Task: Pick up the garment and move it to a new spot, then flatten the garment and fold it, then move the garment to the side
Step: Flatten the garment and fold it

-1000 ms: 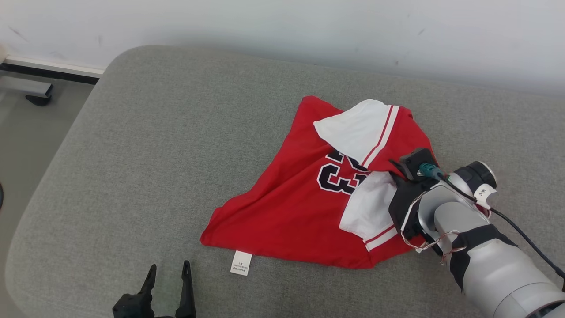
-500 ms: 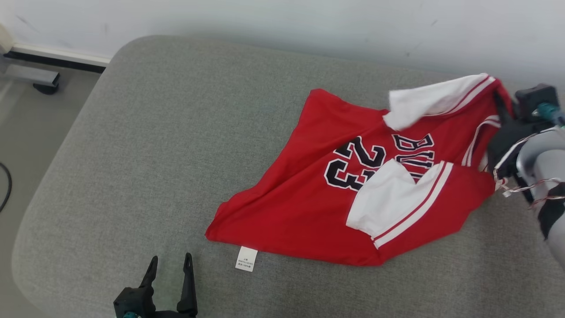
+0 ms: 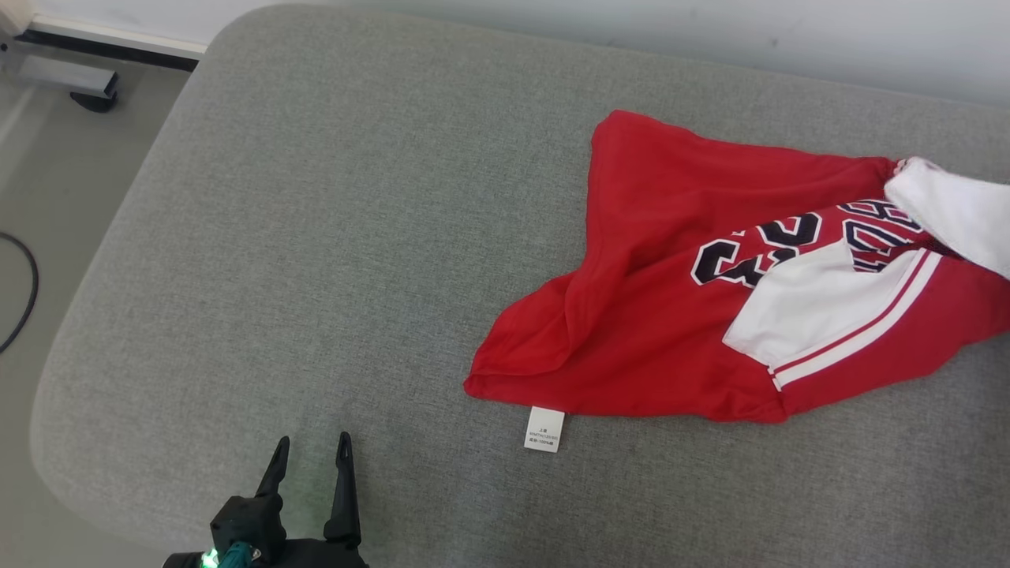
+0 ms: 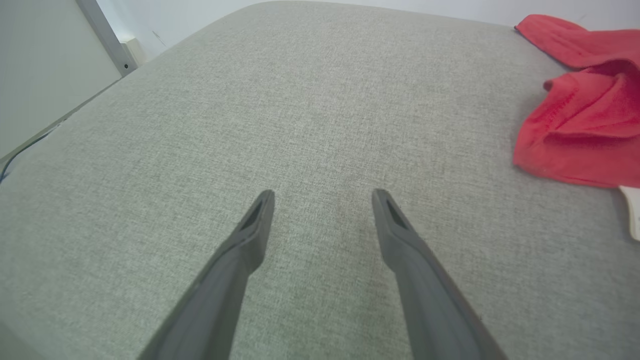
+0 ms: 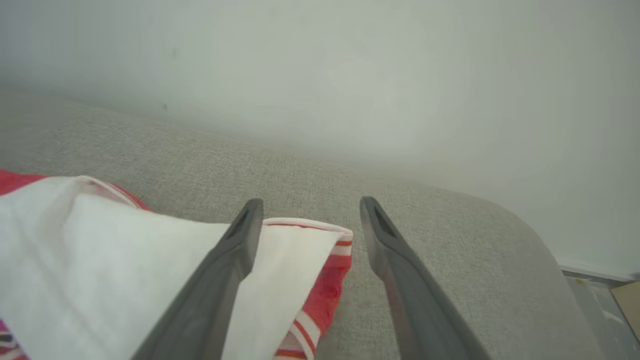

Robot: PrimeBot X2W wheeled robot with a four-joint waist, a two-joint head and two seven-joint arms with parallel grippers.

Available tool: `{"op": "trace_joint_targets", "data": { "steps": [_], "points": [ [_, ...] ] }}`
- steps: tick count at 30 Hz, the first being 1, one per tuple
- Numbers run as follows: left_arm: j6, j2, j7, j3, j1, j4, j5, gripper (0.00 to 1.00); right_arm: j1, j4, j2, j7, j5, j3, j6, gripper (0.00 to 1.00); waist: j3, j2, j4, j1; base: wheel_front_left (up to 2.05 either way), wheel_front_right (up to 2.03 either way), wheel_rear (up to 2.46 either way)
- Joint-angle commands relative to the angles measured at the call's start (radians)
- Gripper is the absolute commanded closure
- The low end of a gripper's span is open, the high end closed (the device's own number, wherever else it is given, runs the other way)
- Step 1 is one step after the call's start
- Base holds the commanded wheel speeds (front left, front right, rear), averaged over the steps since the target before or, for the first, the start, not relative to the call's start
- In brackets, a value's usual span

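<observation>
Starting at our left gripper, we see its two dark fingers parted wide with nothing between them. It sits low at the near edge of the grey cushion, above bare upholstery. Our right gripper is released as well: in its wrist view the fingers stand apart, and the gap between them shows grey fabric, with the rounded far end of the cushion off to the right. Its left finger crosses in front of a white sleeve with a red-and-white striped cuff. We cannot tell whether finger and cloth touch.

That sleeve belongs to the garment — a red jersey with white sleeves and black numerals edged in white. It lies crumpled on the right half of the cushion and runs off the right edge of the head view. Its near-left corner is bunched into a soft fold. A small white care label pokes out from the hem there and lies flat on the upholstery. The jersey is well apart from our left gripper, off to its right and farther from us.

Farther out, a pale wall runs along the cushion's far side. On the left is the floor, with a dark cable and a grey metal foot.
</observation>
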Motion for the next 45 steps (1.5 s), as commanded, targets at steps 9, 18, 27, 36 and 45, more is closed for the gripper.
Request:
{"op": "trace_joint_targets", "data": {
  "steps": [9,18,27,36,45],
  "points": [
    [0.010,-0.001,-0.003,0.000,-0.015,0.007,0.003,0.00,0.071,-0.056,0.117,-0.076,-0.169,-0.161,0.000,0.00,-0.015,-0.0001,-0.047,-0.0002,0.00,0.00,0.00],
    [0.002,-0.001,-0.003,0.017,0.004,0.024,0.011,0.00,0.122,-0.148,0.310,-0.106,-0.147,-0.065,0.000,0.00,-0.058,-0.0001,-0.100,-0.0002,0.00,0.00,0.00],
    [-0.002,-0.001,-0.003,0.022,0.022,0.036,0.011,0.00,0.242,-0.215,0.376,-0.106,0.034,0.192,0.000,0.00,-0.092,-0.0001,-0.118,-0.0002,0.00,0.00,0.00],
    [-0.008,-0.001,-0.003,0.030,0.043,0.041,0.012,0.00,0.293,-0.231,0.371,-0.053,0.222,0.403,0.000,0.00,-0.120,-0.0001,-0.117,-0.0002,0.00,0.00,0.00],
    [-0.014,-0.001,-0.003,0.034,0.048,0.043,0.016,0.00,0.271,-0.248,0.333,0.067,0.356,0.536,0.000,0.00,-0.130,-0.0001,-0.110,-0.0002,0.00,0.00,0.00]
  ]
}}
